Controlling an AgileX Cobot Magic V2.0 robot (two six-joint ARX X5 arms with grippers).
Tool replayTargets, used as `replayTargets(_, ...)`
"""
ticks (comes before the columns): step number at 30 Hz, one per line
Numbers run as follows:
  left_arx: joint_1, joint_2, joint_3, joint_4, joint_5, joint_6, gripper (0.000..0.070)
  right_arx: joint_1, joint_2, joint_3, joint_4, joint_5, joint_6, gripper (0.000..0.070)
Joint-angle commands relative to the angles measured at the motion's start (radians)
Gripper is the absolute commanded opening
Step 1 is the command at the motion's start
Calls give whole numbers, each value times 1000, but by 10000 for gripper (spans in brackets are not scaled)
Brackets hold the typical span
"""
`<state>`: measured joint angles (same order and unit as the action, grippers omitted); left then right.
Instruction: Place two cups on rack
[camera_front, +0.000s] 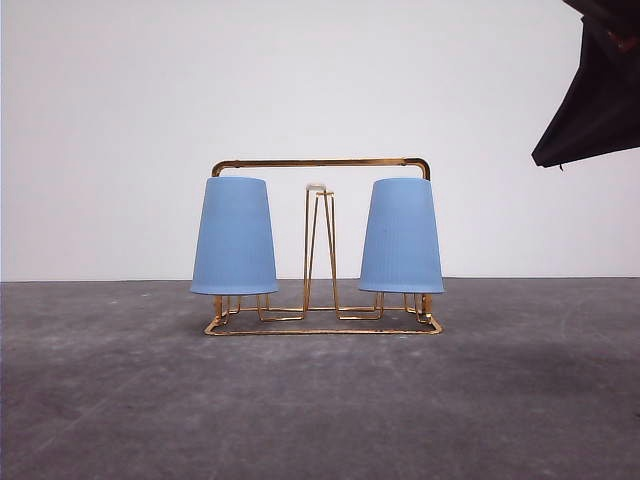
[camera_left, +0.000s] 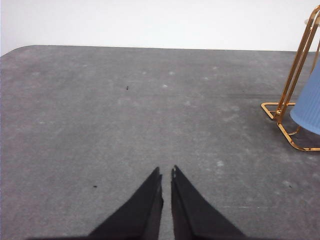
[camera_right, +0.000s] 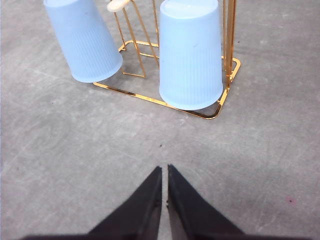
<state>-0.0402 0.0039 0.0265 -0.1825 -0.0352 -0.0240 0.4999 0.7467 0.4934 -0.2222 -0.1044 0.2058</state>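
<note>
Grey, mottled table (camera_front: 320, 400) before a white wall. Standing on it, centre, a thin gold wire rack (camera_front: 322, 163) with a rounded rectangular frame, flat wire base and narrow upright white-tipped prongs. Hung upside down over the outer prongs, two matching light blue, finely ribbed, tapered plastic cups without handles: left cup (camera_front: 234, 236) and right cup (camera_front: 401, 235), rims just above the base, middle prongs (camera_front: 319, 250) bare between them. Black left tool (camera_left: 166, 176) low over bare table, well apart from the rack, tips nearly together, holding nothing. Black right tool (camera_right: 164, 171) raised off to the right of the rack, fingertips almost closed, gripping nothing.
</note>
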Motion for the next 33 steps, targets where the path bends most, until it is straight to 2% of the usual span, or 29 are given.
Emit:
replayTargets(1, 1, -1, -14, -5, 2, -15, 16, 5, 3, 6, 11, 1, -11, 17)
replayTargets(17, 1, -1, -14, -5, 2, -15, 16, 5, 3, 6, 11, 1, -15, 17)
replayTargets(18, 1, -1, -14, -5, 2, -15, 16, 4, 1, 6, 10, 4, -35, 17)
replayTargets(20, 1, -1, -14, -5, 1, -15, 16, 0, -22, 3, 1, 33, -127, 17)
replayTargets(22, 1, -1, -14, -5, 1, -15, 16, -16, -69, -19, -1, 62, -174, 17)
replayTargets(25, 1, -1, -14, -5, 1, -15, 16, -84, -174, -102, 5, 85, -191, 17)
replayTargets(33, 1, -1, -14, -5, 1, -15, 16, -327, -530, -372, 10, 87, -163, 17)
